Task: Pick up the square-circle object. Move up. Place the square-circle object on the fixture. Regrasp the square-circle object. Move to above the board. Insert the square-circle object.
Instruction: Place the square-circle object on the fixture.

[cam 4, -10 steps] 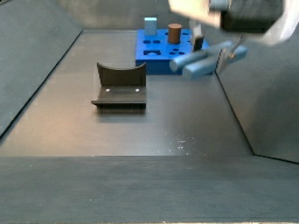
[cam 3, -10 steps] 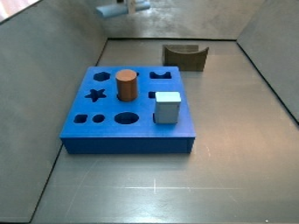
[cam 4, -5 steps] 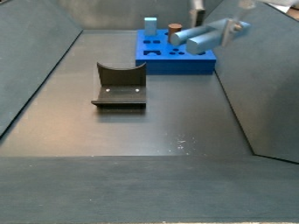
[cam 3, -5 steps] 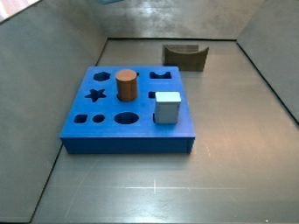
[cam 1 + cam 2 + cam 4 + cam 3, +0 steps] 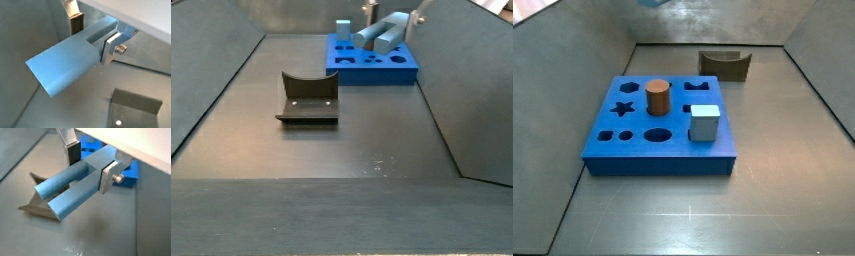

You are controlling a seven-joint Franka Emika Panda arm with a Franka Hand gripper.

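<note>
High above the far end of the table, the gripper (image 5: 393, 20) hangs over the bare floor, its two silver fingers closed tight on the square-circle object (image 5: 385, 34). In both wrist views the long pale blue-grey peg (image 5: 73, 65) lies crosswise between the plates, one finger (image 5: 109, 176) pressed flat against its side and the other finger (image 5: 77, 22) on the opposite face, with most of its length sticking out past them. Below the gripper and a little beyond the peg's free end, the fixture (image 5: 39, 205) sits on the grey floor, well apart from the peg; a side view shows its curved notch facing up (image 5: 307, 96). Off to one side of the gripper the board (image 5: 660, 125) carries a brown cylinder (image 5: 656, 98) and a short pale cube (image 5: 704, 122), both standing upright in its holes. In that view the gripper itself barely shows at the upper edge.
</note>
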